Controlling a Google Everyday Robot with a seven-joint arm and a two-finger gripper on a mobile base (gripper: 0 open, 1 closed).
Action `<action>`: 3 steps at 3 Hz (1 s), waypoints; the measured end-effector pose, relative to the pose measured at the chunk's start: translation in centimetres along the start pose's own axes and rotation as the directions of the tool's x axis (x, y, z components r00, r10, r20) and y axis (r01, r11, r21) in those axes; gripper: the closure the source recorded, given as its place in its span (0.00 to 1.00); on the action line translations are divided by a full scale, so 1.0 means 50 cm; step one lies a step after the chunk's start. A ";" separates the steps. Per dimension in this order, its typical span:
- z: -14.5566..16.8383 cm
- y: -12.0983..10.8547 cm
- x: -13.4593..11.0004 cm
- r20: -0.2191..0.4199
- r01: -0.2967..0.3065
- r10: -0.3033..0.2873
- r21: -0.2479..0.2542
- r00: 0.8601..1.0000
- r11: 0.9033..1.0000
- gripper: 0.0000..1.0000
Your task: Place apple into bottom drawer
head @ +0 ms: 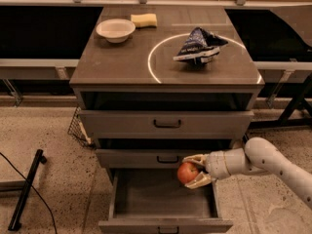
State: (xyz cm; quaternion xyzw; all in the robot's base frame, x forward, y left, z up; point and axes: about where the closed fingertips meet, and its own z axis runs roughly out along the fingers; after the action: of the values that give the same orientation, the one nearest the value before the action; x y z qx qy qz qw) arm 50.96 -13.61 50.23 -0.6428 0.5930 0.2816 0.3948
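Observation:
The red-orange apple [186, 172] is held in my gripper [193, 170], whose pale fingers [197, 159] close above and below it. The white arm reaches in from the lower right. The apple hangs just above the right back part of the open bottom drawer [161, 204], a wide shallow grey box pulled out with a bare flat floor. The gripper is level with the front of the middle drawer [165, 158], which is shut.
The cabinet top [122, 57] carries a white bowl [115, 30], a yellow sponge [144, 20] and a dark blue chip bag [197, 47]. The top drawer [165, 124] is shut. A black bar [27, 189] and cable lie on the floor at left.

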 end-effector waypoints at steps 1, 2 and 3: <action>0.000 0.000 0.000 0.000 0.000 0.000 0.000 1.000 1.000 1.00; 0.023 -0.008 0.056 -0.004 -0.042 0.042 0.007 0.999 0.999 1.00; 0.064 -0.020 0.138 0.015 -0.039 0.039 0.009 0.999 0.999 1.00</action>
State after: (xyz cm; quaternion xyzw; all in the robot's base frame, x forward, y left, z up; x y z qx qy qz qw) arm 53.24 -14.65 42.97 -0.6271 0.6038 0.2911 0.3968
